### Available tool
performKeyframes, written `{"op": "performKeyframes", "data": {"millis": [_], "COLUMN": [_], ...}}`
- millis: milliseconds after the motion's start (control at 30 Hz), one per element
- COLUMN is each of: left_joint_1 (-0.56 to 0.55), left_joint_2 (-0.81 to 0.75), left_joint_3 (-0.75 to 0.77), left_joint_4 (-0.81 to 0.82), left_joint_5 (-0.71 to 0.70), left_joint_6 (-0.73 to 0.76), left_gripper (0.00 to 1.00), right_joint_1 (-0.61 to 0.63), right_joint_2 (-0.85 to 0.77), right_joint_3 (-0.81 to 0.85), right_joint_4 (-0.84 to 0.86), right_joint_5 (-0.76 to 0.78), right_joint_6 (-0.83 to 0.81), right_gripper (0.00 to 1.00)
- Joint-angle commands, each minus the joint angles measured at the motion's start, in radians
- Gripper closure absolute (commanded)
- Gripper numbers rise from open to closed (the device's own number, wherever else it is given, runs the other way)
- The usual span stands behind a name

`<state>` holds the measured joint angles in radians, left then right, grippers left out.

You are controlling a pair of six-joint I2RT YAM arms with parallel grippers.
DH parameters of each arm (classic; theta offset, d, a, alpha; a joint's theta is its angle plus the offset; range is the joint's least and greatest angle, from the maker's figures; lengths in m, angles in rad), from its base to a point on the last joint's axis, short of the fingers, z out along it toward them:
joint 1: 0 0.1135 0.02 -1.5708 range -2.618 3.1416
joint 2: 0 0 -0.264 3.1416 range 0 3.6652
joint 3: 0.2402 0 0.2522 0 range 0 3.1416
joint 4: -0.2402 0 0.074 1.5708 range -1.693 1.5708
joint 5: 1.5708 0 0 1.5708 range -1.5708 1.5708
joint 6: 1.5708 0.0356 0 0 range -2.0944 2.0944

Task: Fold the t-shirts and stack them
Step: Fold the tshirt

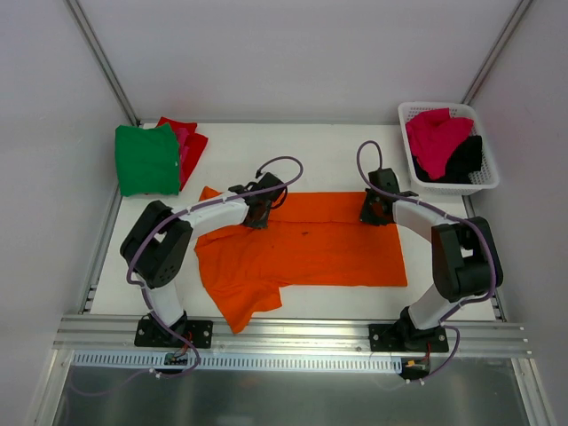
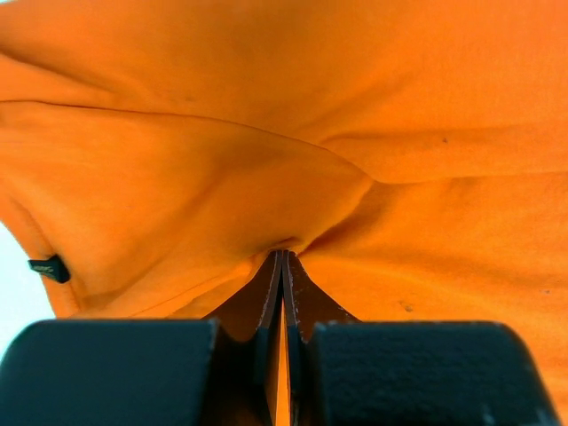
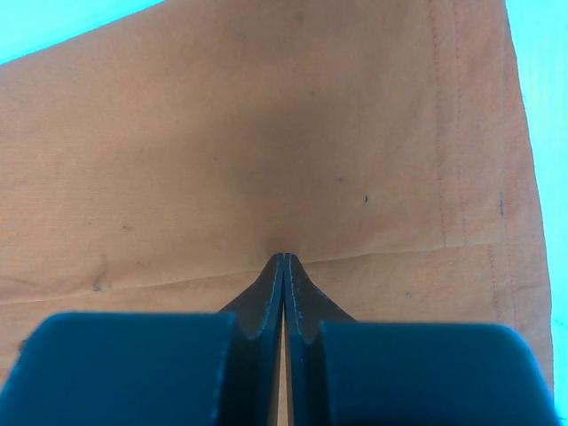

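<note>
Left tool [image 1: 256, 215], right tool [image 1: 377, 213] pinch one orange t-shirt [image 1: 311, 253].

You're in a robot lab cell: white table [image 1: 328, 151] boxed by plain walls [image 1: 284, 53], alu rail [image 1: 293, 330] at near edge w/ left arm [image 1: 160, 253] & right arm [image 1: 457, 257] bolted on, cables [image 1: 282, 161] exposed.

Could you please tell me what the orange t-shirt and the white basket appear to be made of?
The orange t-shirt looks like soft, matte knit cloth, possibly cotton: it creases and bunches, and a stitched hem shows in the right wrist view. The white basket looks like rigid moulded plastic with a lattice wall, though it is too small here to judge its sheen.
</note>
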<state>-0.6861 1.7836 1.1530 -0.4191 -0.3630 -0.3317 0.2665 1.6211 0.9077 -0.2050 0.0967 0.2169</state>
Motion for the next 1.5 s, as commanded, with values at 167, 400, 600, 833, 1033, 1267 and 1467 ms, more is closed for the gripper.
{"op": "performKeyframes", "data": {"millis": [167, 400, 600, 833, 1033, 1267, 1467], "left_joint_1": [0.026, 0.031, 0.033, 0.023, 0.022, 0.022, -0.025], "left_joint_2": [0.006, 0.046, 0.048, -0.019, -0.049, -0.02, -0.05], "left_joint_3": [0.017, 0.016, 0.013, 0.004, -0.003, -0.007, 0.013], "left_joint_4": [-0.024, -0.021, -0.021, -0.02, -0.015, -0.01, -0.009], "left_joint_5": [-0.093, -0.074, -0.057, -0.004, 0.007, 0.009, 0.071], "left_joint_6": [-0.023, -0.035, -0.038, -0.03, -0.001, -0.006, 0.026], "left_gripper": [1.0, 1.0, 1.0, 0.94, 0.43, 0.41, 0.5], "right_joint_1": [0.011, 0.011, 0.01, 0.01, 0.011, 0.011, 0.011], "right_joint_2": [0.005, 0.002, 0.0, 0.01, 0.019, 0.02, 0.034], "right_joint_3": [0.023, 0.02, 0.019, 0.02, 0.023, 0.023, 0.028], "right_joint_4": [0.009, 0.006, 0.006, 0.007, 0.009, 0.009, 0.009], "right_joint_5": [0.001, 0.008, 0.008, 0.009, 0.005, 0.009, 0.008], "right_joint_6": [-0.004, -0.005, -0.005, -0.005, -0.004, -0.005, -0.004], "right_gripper": [0.99, 0.99, 0.99, 0.99, 0.99, 0.99, 1.0]}}
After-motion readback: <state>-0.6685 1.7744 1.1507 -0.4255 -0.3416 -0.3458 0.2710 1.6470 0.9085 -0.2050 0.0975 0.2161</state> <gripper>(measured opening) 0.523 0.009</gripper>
